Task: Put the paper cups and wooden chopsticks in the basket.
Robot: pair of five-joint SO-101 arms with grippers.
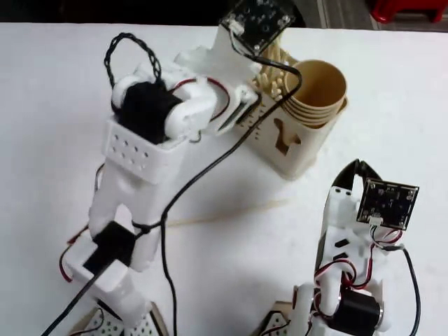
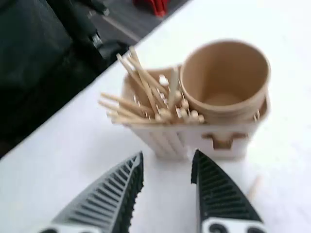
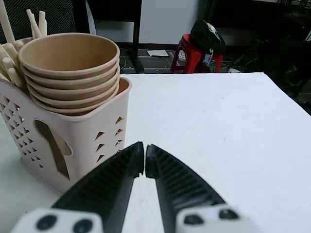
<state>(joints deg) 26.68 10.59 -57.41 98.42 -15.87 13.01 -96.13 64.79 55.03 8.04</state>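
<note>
The beige slotted basket [image 1: 297,143] stands at the back of the table. It holds a stack of paper cups [image 1: 318,91] and a bundle of wooden chopsticks [image 1: 269,77]. One chopstick [image 1: 224,215] lies flat on the table in front of the basket. In the left wrist view my left gripper [image 2: 167,155] is open and empty, just short of the basket [image 2: 194,141], its cups [image 2: 226,77] and its chopsticks [image 2: 146,97]. My right gripper [image 3: 144,148] is shut and empty, low and nearer the front than the basket [image 3: 73,141] and cups [image 3: 70,63]. In the high view it [image 1: 355,171] sits front right.
The left arm's body and black cable [image 1: 203,175] stretch across the table's left and middle. The white tabletop [image 3: 218,136] extends to the right of the basket. A red stool [image 3: 194,48] stands on the floor beyond the table's far edge.
</note>
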